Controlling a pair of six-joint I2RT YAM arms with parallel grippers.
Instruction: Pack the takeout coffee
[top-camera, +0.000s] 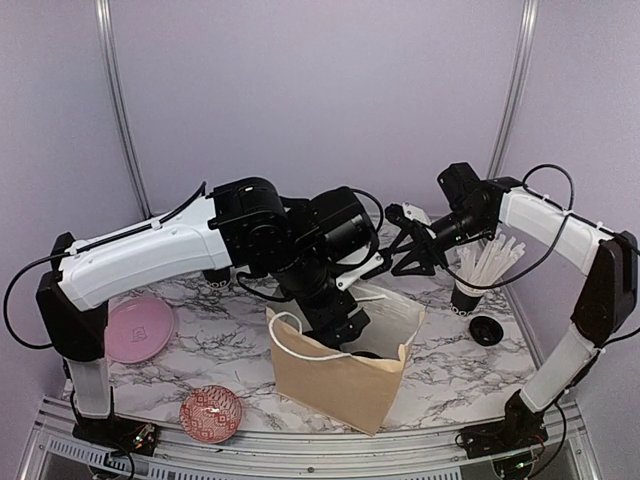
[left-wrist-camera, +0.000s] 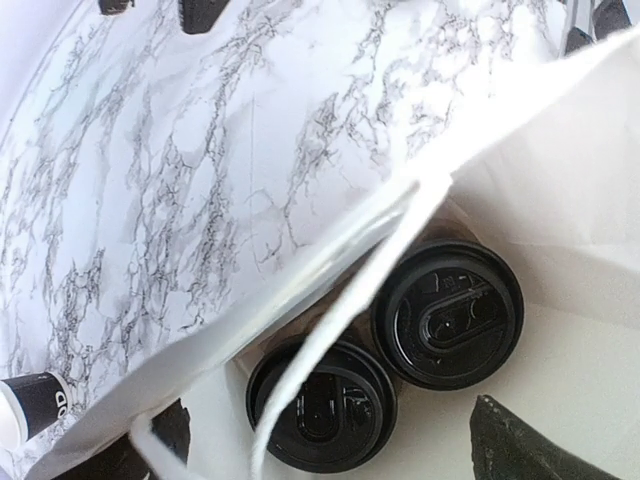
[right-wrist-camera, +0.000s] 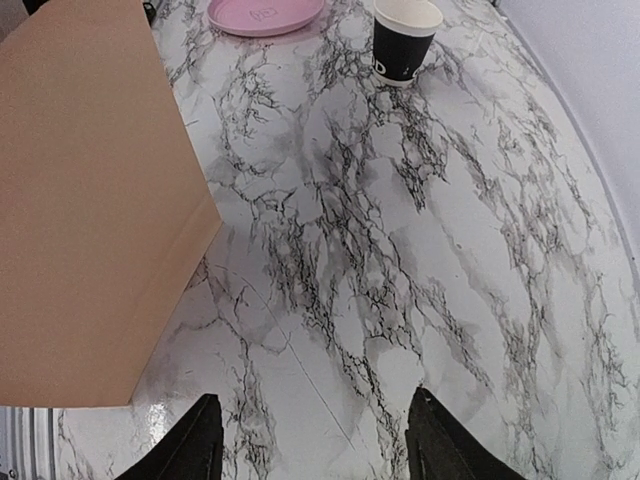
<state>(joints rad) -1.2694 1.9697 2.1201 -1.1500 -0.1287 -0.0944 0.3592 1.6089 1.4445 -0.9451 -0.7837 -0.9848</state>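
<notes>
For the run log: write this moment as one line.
left gripper: open at bag mouth | bag: two lidded cups inside | right gripper: open, empty | unlidded cup: on table

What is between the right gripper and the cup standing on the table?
Nothing visible. In the right wrist view only bare marble table lies between the open right gripper and the cup. The paper bag stands off to one side of that path.

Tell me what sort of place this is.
Most likely a robot test cell staged as a café takeout counter: a marble-patterned table, a brown paper bag holding two lidded cups, a cup of white straws, and plain lilac panels enclosing it all.
</notes>
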